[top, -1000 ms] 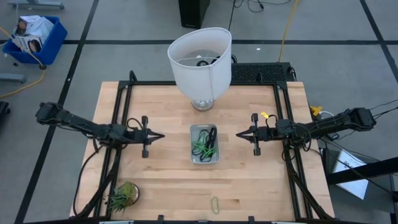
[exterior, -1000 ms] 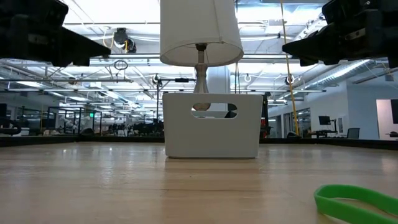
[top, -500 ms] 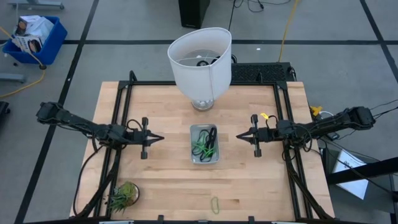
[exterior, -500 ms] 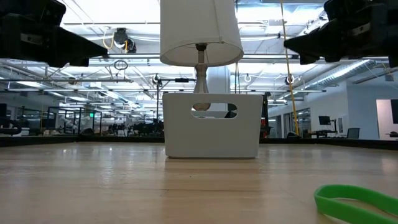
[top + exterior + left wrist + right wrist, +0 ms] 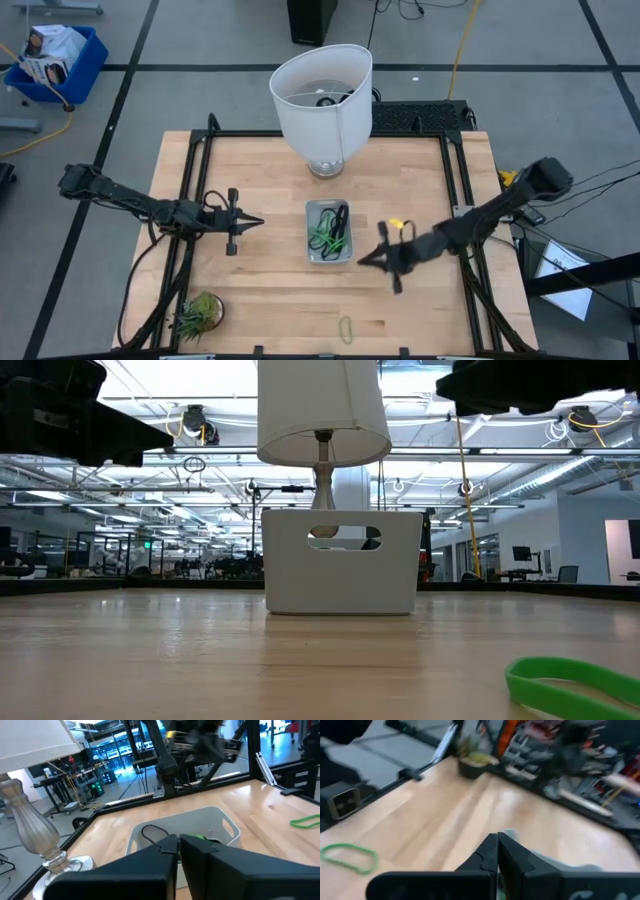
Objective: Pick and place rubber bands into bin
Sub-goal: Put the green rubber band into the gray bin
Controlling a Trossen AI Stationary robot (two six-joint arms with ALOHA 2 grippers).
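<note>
The bin (image 5: 330, 232) stands at the table's middle and holds several green and black rubber bands (image 5: 326, 236). It also shows in the low view (image 5: 340, 560) and the left wrist view (image 5: 220, 822). One loose green rubber band (image 5: 346, 329) lies flat on the table near the front edge; it shows in the low view (image 5: 575, 680) and both wrist views (image 5: 305, 821) (image 5: 349, 856). My left gripper (image 5: 260, 222) hovers shut and empty left of the bin. My right gripper (image 5: 361, 262) is shut and empty above the table by the bin's near right corner.
A lamp with a white shade (image 5: 322, 95) stands behind the bin at the far edge. A small spiky green plant (image 5: 197, 313) sits at the near left corner. Black frame rails (image 5: 196, 180) run along the table's sides. Bare wood lies around the loose band.
My right gripper has swung from the table's right side toward the near edge and the left, ending by the bin's near right corner, turned toward the near left. Its fingers stay shut. The bands and the bin have not moved.
</note>
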